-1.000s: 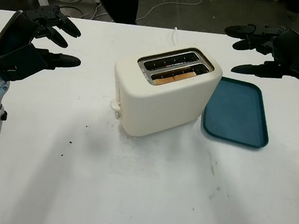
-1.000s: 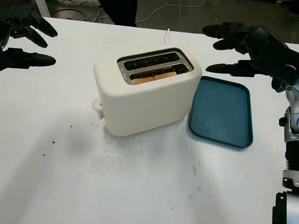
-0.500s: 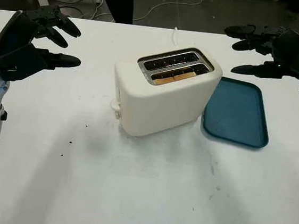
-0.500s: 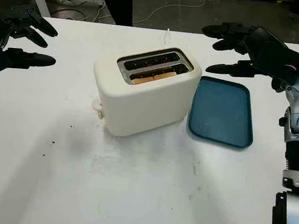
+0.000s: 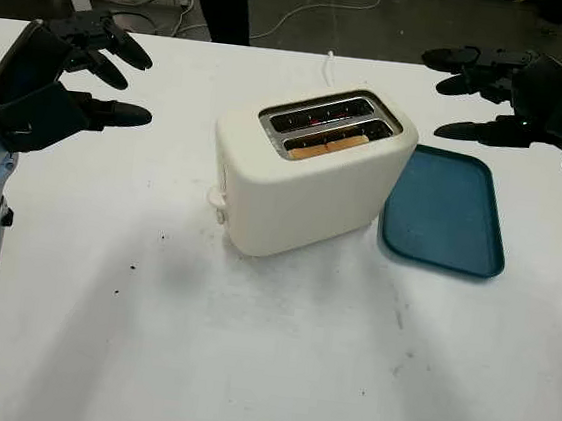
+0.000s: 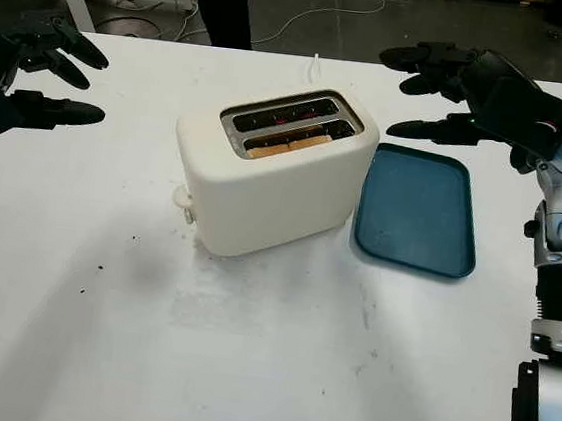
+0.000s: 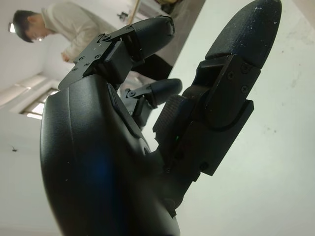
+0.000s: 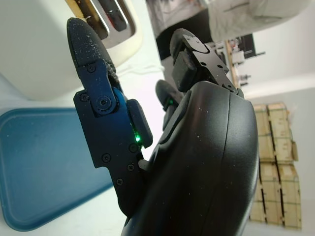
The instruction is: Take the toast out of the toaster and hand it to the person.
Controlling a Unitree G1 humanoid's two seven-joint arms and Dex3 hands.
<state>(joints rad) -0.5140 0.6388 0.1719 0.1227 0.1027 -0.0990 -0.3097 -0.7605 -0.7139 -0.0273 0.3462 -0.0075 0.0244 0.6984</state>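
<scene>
On the white table [image 5: 244, 368], centre: one cream toaster [image 5: 303, 188], standing at an angle, two slots up. The toast [image 5: 326, 146] sits low in the nearer slot, only its top edge showing; the far slot looks dark inside.

Just beside the toaster, on my right: one blue tray [image 5: 447, 213], its near corner almost at the toaster's base — I cannot tell whether they touch.

My left hand [image 5: 58, 87] — open, holding nothing, raised over the table's left side, well apart from the toaster. My right hand [image 5: 519, 100] — open, holding nothing, raised over the far right corner, above the tray's far end.

Open room: bare table between each hand and the toaster, and a wide bare stretch along the near edge, marked with a few dark specks.

Cut off: a person [image 5: 222, 1] in dark clothing stands beyond the far edge, seen from the legs only. The left wrist view adds a person [image 7: 54, 29] in a light top, bent forward. The right wrist view shows the toaster's slots past my fingers [image 8: 93, 73], with the tray below.
</scene>
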